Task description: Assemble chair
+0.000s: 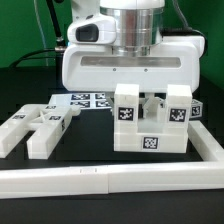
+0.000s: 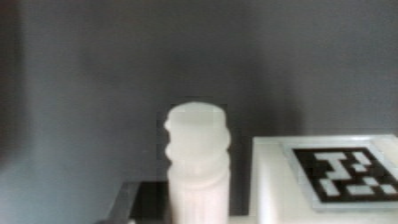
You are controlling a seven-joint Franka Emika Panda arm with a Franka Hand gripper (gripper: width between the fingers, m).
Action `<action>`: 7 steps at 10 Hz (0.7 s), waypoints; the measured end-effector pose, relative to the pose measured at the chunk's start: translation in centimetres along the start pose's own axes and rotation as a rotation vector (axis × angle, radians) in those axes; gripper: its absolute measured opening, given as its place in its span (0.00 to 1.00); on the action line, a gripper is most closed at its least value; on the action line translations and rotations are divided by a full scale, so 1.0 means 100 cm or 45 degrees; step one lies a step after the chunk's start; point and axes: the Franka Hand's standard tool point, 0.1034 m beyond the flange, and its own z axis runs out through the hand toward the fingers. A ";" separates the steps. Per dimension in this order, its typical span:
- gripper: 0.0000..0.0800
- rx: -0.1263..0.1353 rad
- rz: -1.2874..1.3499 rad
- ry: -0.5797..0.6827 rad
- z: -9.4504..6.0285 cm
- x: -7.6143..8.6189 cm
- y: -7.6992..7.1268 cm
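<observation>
Hanging low over the dark table (image 1: 30, 85), the arm's broad white hand sits right above the part-built chair piece (image 1: 150, 140), and the gripper (image 1: 152, 100) reaches down behind that piece's left tagged upright. The uprights hide the fingertips, so I cannot tell whether the fingers are spread, drawn in, or holding anything. The chair piece is a white block with one tag on its front face and a tag on each upright. It stands near the corner formed by a low white rail (image 1: 100, 180), which runs along the front of the table and turns back along the exterior view's right. Inside the rail, toward the exterior view's left and well apart from the chair piece, is a single H-shaped white piece with tags, lying flat. The marker board (image 1: 88, 100) lies flat behind it, partly under the hand's shadow. In the wrist view, a white ridged peg (image 2: 196, 160) rises against the grey background, just beside a white tagged part (image 2: 329, 170). A narrow gap shows between the two.
</observation>
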 end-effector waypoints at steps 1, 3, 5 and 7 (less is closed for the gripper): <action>0.31 -0.007 -0.015 -0.071 -0.005 -0.003 -0.002; 0.31 -0.012 -0.075 -0.395 -0.015 -0.026 0.007; 0.31 -0.028 -0.066 -0.540 -0.012 -0.023 0.011; 0.31 -0.044 -0.062 -0.689 -0.008 -0.030 0.015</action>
